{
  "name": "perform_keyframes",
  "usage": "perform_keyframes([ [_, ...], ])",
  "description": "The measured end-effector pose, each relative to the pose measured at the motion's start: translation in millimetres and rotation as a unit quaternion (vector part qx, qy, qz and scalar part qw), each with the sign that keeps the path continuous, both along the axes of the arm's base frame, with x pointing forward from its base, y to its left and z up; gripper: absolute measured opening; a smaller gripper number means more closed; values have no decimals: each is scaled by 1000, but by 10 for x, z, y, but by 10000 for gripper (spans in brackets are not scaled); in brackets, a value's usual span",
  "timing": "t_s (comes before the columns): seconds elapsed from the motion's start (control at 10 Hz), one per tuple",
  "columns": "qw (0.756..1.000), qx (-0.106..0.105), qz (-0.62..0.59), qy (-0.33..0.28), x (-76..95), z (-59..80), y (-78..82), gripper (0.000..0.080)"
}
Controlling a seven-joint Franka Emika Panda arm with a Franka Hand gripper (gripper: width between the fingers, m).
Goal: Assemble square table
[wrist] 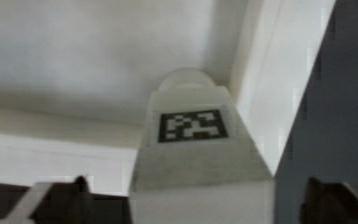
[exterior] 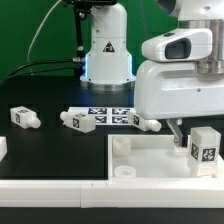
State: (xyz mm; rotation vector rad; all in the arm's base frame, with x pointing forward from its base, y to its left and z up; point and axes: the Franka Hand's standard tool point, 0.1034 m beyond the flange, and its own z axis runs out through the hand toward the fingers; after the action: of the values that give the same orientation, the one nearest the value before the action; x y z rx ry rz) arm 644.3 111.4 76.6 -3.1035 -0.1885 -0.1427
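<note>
Wrist view: a tagged leg lies between the fingers of the claw, over the square top; whether it is clamped cannot be told.

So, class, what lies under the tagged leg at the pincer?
Under the leg in the pincer is the square table top, with its white floor and raised rim visible. The leg hides its own lower end and any corner socket directly beneath.
</note>
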Motion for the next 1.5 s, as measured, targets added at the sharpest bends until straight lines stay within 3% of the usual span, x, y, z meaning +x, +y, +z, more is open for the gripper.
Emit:
perform_keyframes([
  [0.1, 1000, 0, -3, 0, 0, 0, -2, 405],
  [0.2, 999, 4, -38, 1, 0, -1, 1, 405],
  [0.3, 997, 7, -72, 3, 0, -1, -3, 284],
  [0.5, 986, 13, -165, 1, 9, -5, -11, 284],
  [0.7, 943, 21, -331, 3, 1, -8, -25, 284],
  [0.9, 861, 34, -507, 8, -27, -17, -24, 284],
  [1.0, 803, 54, -594, 16, -34, -19, -50, 284],
  [1.2, 742, 68, -667, 26, -44, -17, -73, 284],
  [1.3, 727, 69, -682, 27, -46, -18, -71, 284],
  [1.4, 730, 69, -680, 27, -45, -17, -72, 285],
  [1.5, 735, 68, -674, 26, -46, -18, -68, 350],
])
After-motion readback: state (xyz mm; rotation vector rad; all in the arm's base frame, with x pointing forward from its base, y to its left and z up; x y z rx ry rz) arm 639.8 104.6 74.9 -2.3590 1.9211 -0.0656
